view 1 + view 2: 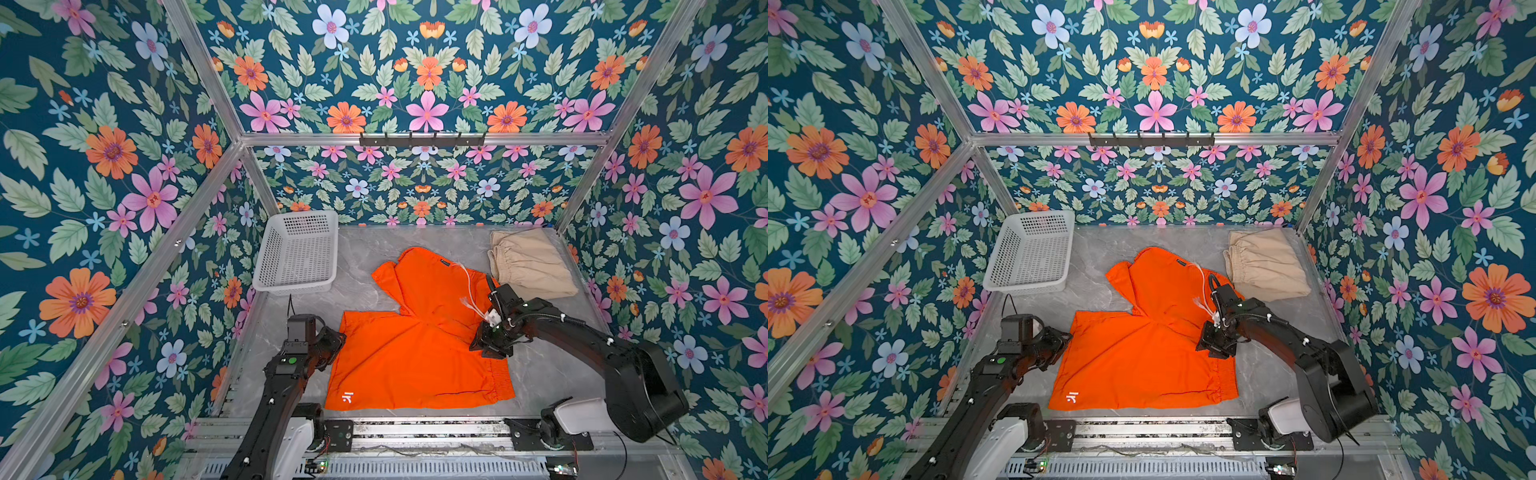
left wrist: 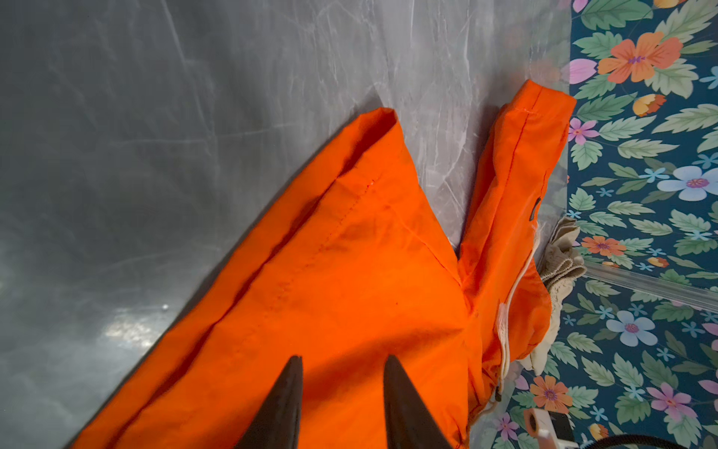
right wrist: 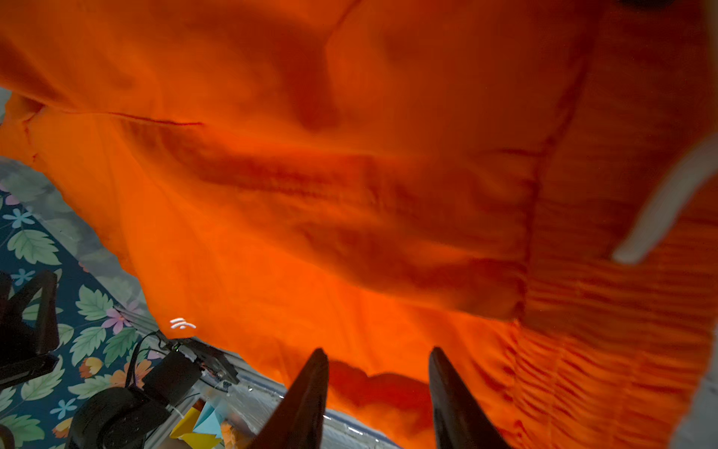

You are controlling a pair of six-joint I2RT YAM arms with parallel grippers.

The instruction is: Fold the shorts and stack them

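Observation:
The orange shorts (image 1: 415,353) (image 1: 1142,357) lie spread in the middle of the grey table, one leg angled toward the back. Their white drawstring (image 1: 469,291) trails over the waistband on the right. The beige shorts (image 1: 530,264) (image 1: 1264,264) sit folded at the back right corner. My left gripper (image 1: 332,345) (image 2: 342,361) hovers at the left hem of the orange shorts (image 2: 349,272), open, with nothing pinched. My right gripper (image 1: 488,347) (image 3: 379,352) is low over the waistband side of the orange cloth (image 3: 349,194), open as well.
A white perforated basket (image 1: 297,251) (image 1: 1030,251) stands at the back left of the table. Floral walls close in the table on three sides. A metal rail (image 1: 415,432) with both arm bases runs along the front edge.

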